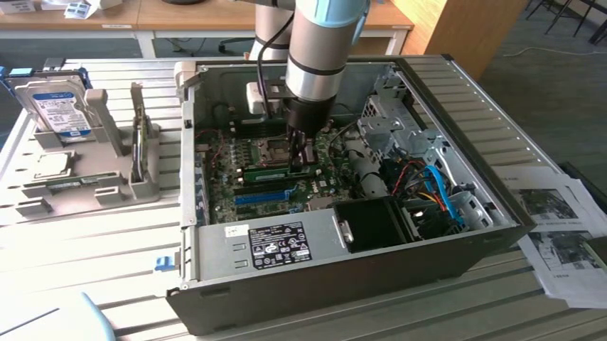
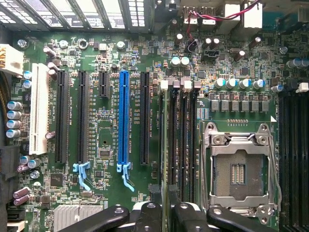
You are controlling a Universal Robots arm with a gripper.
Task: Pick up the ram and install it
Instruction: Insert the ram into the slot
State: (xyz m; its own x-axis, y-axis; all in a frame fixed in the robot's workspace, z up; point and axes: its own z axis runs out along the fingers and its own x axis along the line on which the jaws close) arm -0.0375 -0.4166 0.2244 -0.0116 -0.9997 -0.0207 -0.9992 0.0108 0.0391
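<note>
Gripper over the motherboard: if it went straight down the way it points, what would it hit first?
Probably the ram, standing on edge among the black memory slots right under the gripper; the gap is unclear.

Robotics lab; open PC case (image 1: 467,114); hdd (image 1: 59,106); desks (image 1: 195,20)

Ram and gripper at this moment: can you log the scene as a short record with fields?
ram: green stick, on edge along the memory slots beside the CPU socket
gripper: down over the ram, inside the open computer case
seating: cannot tell if latched
blue expansion slot: empty
outside case: hard drive in a grey holder, exterior view's left
</note>
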